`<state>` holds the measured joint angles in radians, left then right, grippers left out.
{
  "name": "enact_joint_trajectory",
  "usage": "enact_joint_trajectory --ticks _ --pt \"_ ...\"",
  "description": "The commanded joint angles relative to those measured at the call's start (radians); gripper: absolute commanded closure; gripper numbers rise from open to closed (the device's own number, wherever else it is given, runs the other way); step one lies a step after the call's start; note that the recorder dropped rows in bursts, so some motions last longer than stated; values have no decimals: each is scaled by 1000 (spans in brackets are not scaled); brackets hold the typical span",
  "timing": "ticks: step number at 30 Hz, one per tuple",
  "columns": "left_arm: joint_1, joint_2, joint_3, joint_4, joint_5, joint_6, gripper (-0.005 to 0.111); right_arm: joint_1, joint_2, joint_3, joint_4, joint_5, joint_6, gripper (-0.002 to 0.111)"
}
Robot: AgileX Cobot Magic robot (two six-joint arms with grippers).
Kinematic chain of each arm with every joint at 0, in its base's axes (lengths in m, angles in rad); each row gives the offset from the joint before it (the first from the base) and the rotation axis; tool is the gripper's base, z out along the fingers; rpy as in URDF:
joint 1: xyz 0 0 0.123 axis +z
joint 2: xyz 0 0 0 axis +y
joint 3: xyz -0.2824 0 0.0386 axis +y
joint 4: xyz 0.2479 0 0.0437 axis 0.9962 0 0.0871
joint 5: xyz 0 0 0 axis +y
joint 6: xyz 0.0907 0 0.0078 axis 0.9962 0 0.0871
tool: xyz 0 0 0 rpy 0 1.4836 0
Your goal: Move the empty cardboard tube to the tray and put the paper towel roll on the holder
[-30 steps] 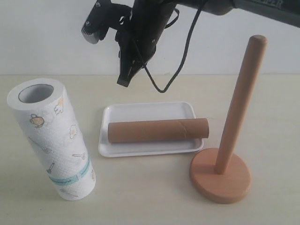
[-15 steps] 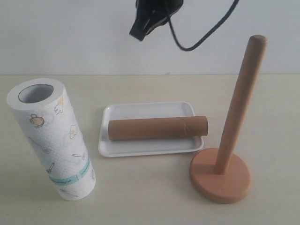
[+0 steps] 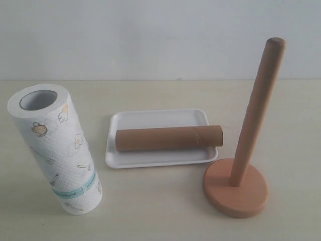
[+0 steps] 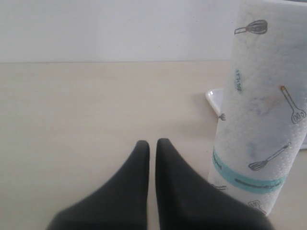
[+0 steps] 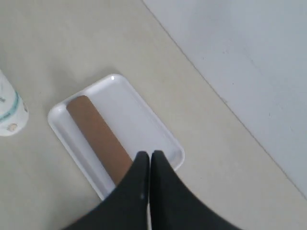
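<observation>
The brown cardboard tube (image 3: pixel 169 138) lies lengthwise in the white tray (image 3: pixel 156 117) at the table's middle; it also shows as the tube (image 5: pixel 98 136) in the tray (image 5: pixel 152 122) in the right wrist view. The paper towel roll (image 3: pixel 57 150) stands upright at the left. The wooden holder (image 3: pixel 235 193) stands bare at the right. Neither gripper shows in the exterior view. My left gripper (image 4: pixel 152 143) is shut and empty, low beside the roll (image 4: pixel 261 110). My right gripper (image 5: pixel 149 155) is shut and empty, high above the tray.
A pale wall rises behind the beige table (image 3: pixel 165 211). In the left wrist view a corner of the tray (image 4: pixel 213 97) peeks out from behind the roll.
The right arm, which hung over the tray a second ago, has risen out of the top of the exterior view. The tube, roll and holder have not moved.
</observation>
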<state>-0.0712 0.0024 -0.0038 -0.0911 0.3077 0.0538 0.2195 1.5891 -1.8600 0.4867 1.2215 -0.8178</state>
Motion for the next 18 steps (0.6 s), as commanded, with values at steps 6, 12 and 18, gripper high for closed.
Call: enact_joint_trajectory --ticks 6,12,18 --pt "3 -2 4 -7 -2 -9 102 -485 -229 351 527 0 -316 108" --pt "3 -2 4 -7 -2 -9 102 -589 -288 518 738 0 -363 108" --pt "3 -2 4 -7 -2 -9 102 -589 -286 524 729 0 -356 108"
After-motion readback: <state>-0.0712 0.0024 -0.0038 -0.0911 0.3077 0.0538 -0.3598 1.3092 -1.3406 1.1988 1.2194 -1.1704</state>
